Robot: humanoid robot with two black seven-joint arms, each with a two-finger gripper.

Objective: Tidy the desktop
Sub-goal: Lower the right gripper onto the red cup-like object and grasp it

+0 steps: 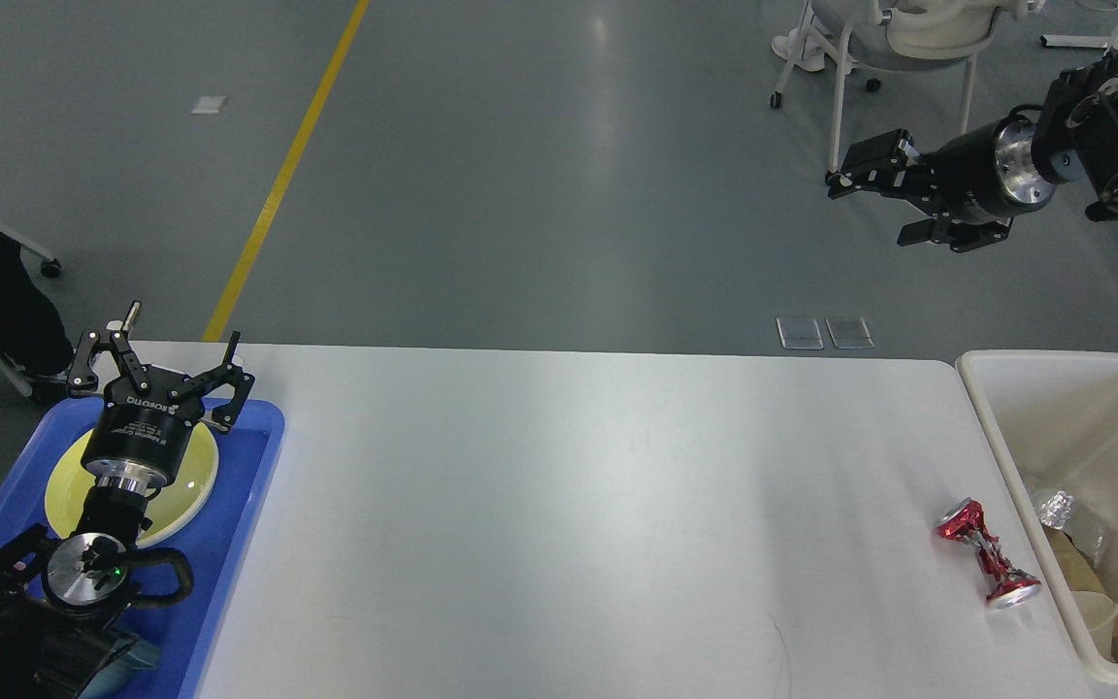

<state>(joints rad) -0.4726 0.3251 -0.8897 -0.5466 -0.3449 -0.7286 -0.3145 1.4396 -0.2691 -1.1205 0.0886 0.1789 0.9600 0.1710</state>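
The desktop [569, 505] is a large white-grey tabletop filling the lower view. A crushed red can [988, 565] lies on it near the right edge, beside the bin. My left gripper [171, 340] is open and empty above the blue tray [248, 456], over a yellow-green plate [192, 476]. My right gripper [870, 189] is open and empty, held high beyond the table's far right, well above and away from the can.
A cream-white bin [1005, 437] stands at the right edge with foil and paper scraps inside. A chair [870, 49] stands on the floor beyond. A person's legs show at the far left.
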